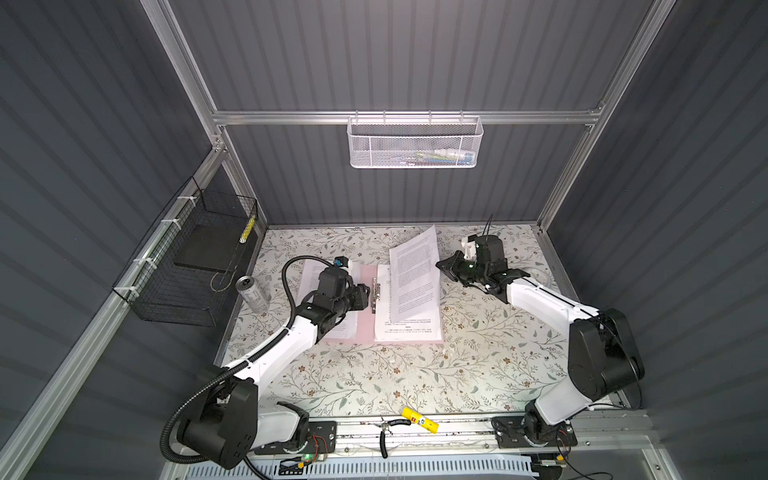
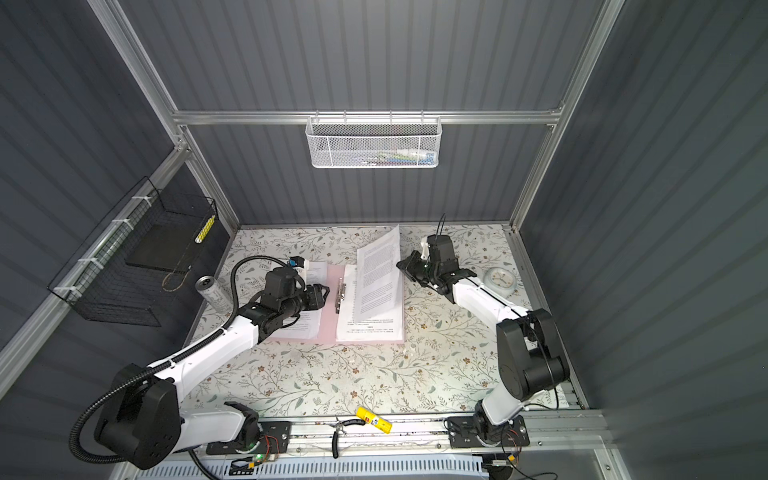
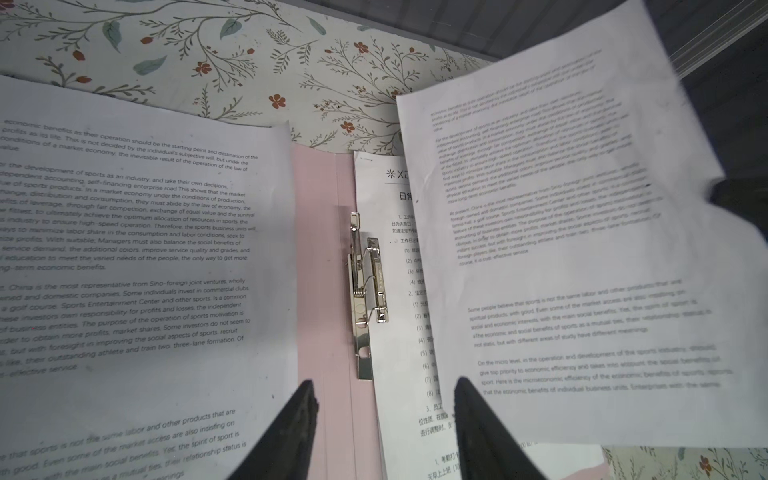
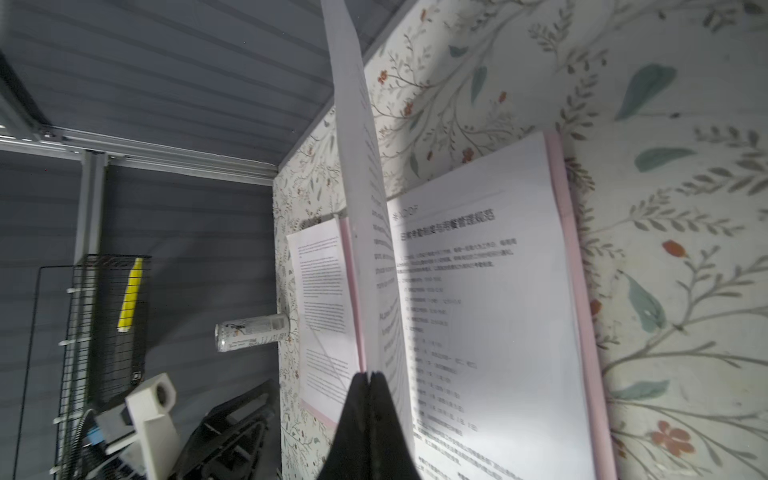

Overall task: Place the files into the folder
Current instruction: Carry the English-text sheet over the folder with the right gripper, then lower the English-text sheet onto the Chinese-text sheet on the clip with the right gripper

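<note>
The pink folder [image 1: 365,326] [image 2: 328,326] lies open on the floral table, its metal clip [image 1: 376,296] [image 3: 365,291] along the spine. One of the files [image 1: 307,278] [image 3: 145,249] rests on its left half, and more of the files [image 1: 409,330] [image 4: 490,311] rest on its right half. My right gripper [image 1: 441,264] [image 4: 370,376] is shut on the edge of a lifted sheet [image 1: 415,274] [image 3: 582,249], which tilts up over the right half. My left gripper [image 1: 366,296] [image 3: 384,382] hovers open above the spine beside the clip, holding nothing.
A silver can [image 1: 251,293] stands left of the folder. A black wire basket [image 1: 187,266] hangs on the left wall and a white mesh basket [image 1: 413,143] on the back rail. A yellow tube [image 1: 419,419] and pliers [image 1: 386,432] lie at the front edge. A round clock [image 2: 500,280] lies right.
</note>
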Motion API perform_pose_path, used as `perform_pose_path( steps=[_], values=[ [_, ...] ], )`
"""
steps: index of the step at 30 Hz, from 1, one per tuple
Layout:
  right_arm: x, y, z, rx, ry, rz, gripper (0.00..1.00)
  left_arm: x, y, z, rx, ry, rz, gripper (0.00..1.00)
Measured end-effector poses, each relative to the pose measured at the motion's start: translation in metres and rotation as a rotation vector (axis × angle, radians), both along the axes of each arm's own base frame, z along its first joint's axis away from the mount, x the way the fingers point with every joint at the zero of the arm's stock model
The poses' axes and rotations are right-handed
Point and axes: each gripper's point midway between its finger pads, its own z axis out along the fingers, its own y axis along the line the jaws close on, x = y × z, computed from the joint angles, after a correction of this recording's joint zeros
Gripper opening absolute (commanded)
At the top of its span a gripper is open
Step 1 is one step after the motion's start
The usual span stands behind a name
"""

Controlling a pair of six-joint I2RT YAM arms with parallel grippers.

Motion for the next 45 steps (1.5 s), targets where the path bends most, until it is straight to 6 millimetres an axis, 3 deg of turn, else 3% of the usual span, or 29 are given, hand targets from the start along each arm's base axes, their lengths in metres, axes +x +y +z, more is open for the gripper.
perform_pose_path(
  steps=[5, 8, 45],
  values=[
    [-0.007, -0.003, -0.043, -0.018, 0.085, -0.007, 0.0, 0.0, 0.001, -0.001, 0.003, 0.005, 0.001, 0.55],
    [-0.01, -0.004, -0.054, -0.02, 0.104, -0.01, 0.0, 0.0, 0.001, -0.002, 0.004, 0.007, 0.001, 0.55],
    [-0.031, 0.019, -0.084, 0.007, 0.127, 0.065, 0.0, -0.001, 0.001, -0.01, 0.017, 0.029, 0.0, 0.54]
  ],
)
